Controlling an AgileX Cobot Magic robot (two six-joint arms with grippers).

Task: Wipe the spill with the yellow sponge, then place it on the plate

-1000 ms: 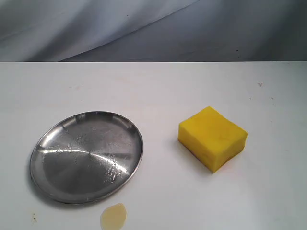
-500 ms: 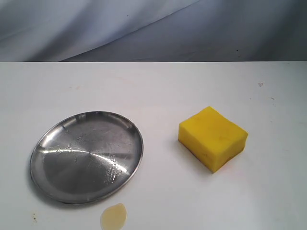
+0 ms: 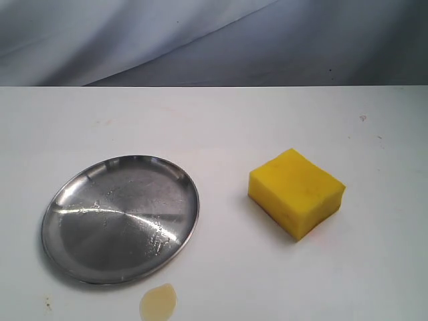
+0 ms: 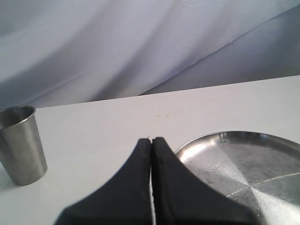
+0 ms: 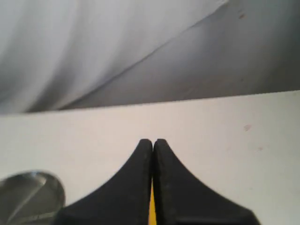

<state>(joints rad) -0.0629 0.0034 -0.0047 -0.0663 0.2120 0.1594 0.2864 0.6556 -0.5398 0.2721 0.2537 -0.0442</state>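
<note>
The yellow sponge (image 3: pixel 297 191) lies on the white table at the right of the exterior view. The steel plate (image 3: pixel 67 194) rests at the left, and the small amber spill (image 3: pixel 158 302) sits just in front of its near rim. Neither gripper shows in the exterior view. In the left wrist view my left gripper (image 4: pixel 151 140) is shut with nothing in it, beside the plate's rim (image 4: pixel 197 141). My right gripper (image 5: pixel 153 141) is shut too; a sliver of the yellow sponge (image 5: pixel 152 213) shows through the slit between its fingers, behind them.
A steel cup (image 4: pixel 21 143) stands upright on the table in the left wrist view, apart from the plate. A grey-blue cloth backdrop (image 3: pixel 214 40) hangs behind the table's far edge. The plate's edge (image 5: pixel 51 187) shows in the right wrist view.
</note>
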